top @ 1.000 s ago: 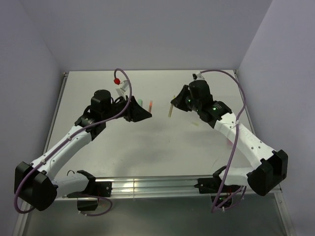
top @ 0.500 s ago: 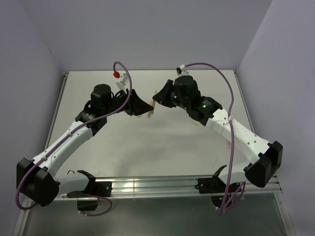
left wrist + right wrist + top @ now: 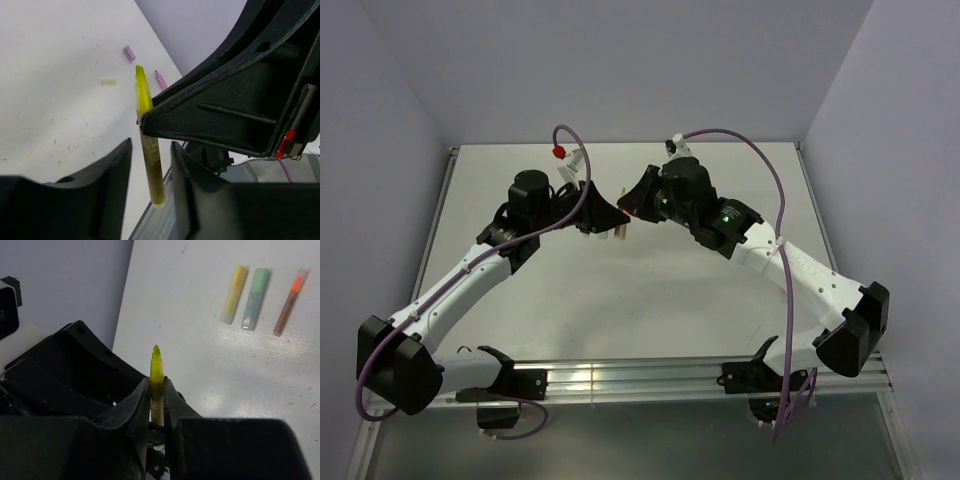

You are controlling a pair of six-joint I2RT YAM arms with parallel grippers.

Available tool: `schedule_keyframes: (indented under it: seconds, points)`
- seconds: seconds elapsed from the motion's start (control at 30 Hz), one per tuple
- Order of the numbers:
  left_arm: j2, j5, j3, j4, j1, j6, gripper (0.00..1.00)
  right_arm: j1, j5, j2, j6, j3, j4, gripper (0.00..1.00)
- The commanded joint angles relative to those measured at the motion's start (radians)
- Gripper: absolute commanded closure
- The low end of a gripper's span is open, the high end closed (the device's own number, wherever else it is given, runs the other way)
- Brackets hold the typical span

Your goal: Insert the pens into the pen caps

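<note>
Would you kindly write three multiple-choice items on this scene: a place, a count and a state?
1. Where is the lower end of the yellow pen?
A) lying loose
B) between the fingers of the left tool
C) inside a purple cap

2. How many pens lie on the table in the right wrist view?
A) one
B) three
C) five

3. What state is the right tool in?
A) shut on the yellow pen
B) open, empty
C) shut on a cap

1 B: the shaft stands between those fingers, gaps either side.
2 B: the yellow-orange pen, mint-teal pen and orange-red pen lie side by side.
3 A: its fingers pinch the shaft.
</note>
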State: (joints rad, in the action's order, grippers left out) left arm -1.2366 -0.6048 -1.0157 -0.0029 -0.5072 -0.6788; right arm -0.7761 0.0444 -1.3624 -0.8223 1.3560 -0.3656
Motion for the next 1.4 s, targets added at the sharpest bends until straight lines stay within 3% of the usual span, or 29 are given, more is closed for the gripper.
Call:
schedule_keyframes:
  seconds: [0.0, 0.03, 0.1, 0.13, 0.2, 0.23, 0.27, 0.37, 0.47, 0.7, 0.9, 1.37]
  points:
    - [0.005, -0.007, -0.038, 0.046, 0.002, -0.005, 0.63, -0.009, 0.035, -0.003, -0.012, 0.042, 0.048, 1.0]
    - [0.009, -0.006, -0.035, 0.044, 0.001, -0.004, 0.74, -0.011, 0.035, -0.004, -0.012, 0.042, 0.05, 1.0]
    - [0.011, -0.003, -0.031, 0.04, 0.002, -0.001, 0.85, -0.011, 0.035, -0.007, -0.011, 0.048, 0.051, 1.0]
    - [0.012, -0.004, -0.027, 0.037, 0.002, -0.001, 0.97, -0.009, 0.035, -0.01, -0.009, 0.048, 0.053, 1.0]
    - [0.011, -0.007, -0.027, 0.024, 0.001, 0.002, 1.0, -0.009, 0.035, -0.009, -0.002, 0.048, 0.059, 0.95]
    - [0.012, -0.001, -0.024, 0.017, 0.001, 0.01, 1.0, -0.009, 0.041, -0.003, 0.011, 0.051, 0.051, 0.88]
    - [0.012, 0.006, -0.024, 0.008, 0.002, 0.016, 1.0, -0.009, 0.054, 0.002, 0.017, 0.055, 0.044, 0.72]
    - [0.012, 0.034, -0.034, -0.051, 0.002, 0.045, 1.0, -0.003, 0.133, 0.022, 0.064, 0.089, -0.025, 0.53]
    - [0.019, 0.048, -0.034, -0.078, 0.004, 0.062, 1.0, 0.041, 0.169, 0.067, 0.127, 0.101, -0.087, 0.47]
    - [0.032, 0.028, -0.008, -0.078, 0.006, 0.085, 1.0, 0.254, 0.058, 0.174, 0.309, -0.084, -0.127, 0.44]
    - [0.032, -0.032, 0.005, -0.077, 0.006, 0.096, 1.0, 0.379, -0.02, 0.114, 0.507, -0.212, -0.17, 0.48]
    - [0.075, -0.036, 0.045, -0.092, 0.004, 0.12, 1.0, 0.406, 0.192, -0.196, 0.597, -0.325, -0.173, 0.5]
